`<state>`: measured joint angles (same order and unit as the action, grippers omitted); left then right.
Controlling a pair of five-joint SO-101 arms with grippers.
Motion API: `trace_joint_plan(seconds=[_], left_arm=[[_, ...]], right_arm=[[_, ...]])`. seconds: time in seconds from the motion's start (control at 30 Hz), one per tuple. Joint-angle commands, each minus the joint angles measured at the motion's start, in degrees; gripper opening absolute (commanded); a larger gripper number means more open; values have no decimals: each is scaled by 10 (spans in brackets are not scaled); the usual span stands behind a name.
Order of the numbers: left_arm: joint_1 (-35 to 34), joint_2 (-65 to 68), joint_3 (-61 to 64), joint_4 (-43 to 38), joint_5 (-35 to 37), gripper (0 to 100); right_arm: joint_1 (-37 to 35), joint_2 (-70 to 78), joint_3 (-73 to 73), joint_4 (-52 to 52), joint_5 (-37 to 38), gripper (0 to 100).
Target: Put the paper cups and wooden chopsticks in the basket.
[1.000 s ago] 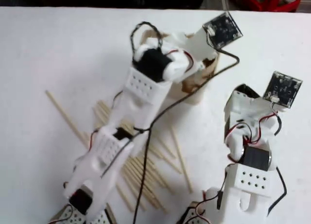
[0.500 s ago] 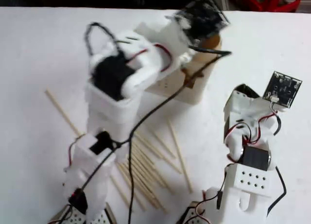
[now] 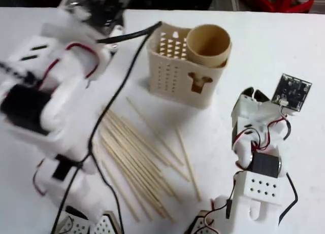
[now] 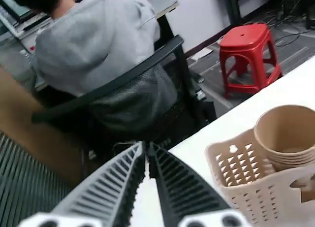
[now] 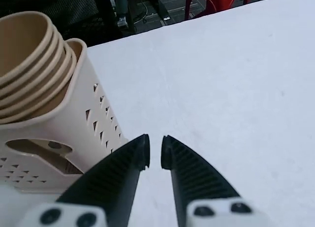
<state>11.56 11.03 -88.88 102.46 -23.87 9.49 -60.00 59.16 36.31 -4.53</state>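
left pincer nearly closed on nothing, right pincer equally narrow at right of frame near basket with paper cups, wooden chopsticks scattered lower centre.

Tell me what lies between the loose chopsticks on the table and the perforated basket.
Only bare table separates the loose wooden chopsticks from the cream perforated basket. A stack of tan paper cups fills one end of it; the rest looks free. A black cable crosses the pile's edge.
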Motion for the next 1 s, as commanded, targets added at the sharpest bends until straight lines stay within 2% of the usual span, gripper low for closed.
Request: trace_joint_plan(seconds=[0.0,0.23,0.37,0.5,0.7,0.77,0.97], left_arm=[[-36,-138,181,2,7,24],[-85,-350,473,-23,11,23],[-138,-456,642,-69,47,23],[-189,-572,838,-149,59,23],[-238,-776,1160,-312,61,23],[-263,-837,1252,-360,61,24],[-328,-954,1474,-470,102,24]], right_arm=[[-21,-7,-4,4,30,59],[-44,-7,-4,13,41,59],[-55,-7,-4,21,57,60],[-55,-7,1,20,57,60],[-56,-14,-3,29,59,60],[-56,-14,-13,41,78,60],[-114,-14,-65,118,120,60]])
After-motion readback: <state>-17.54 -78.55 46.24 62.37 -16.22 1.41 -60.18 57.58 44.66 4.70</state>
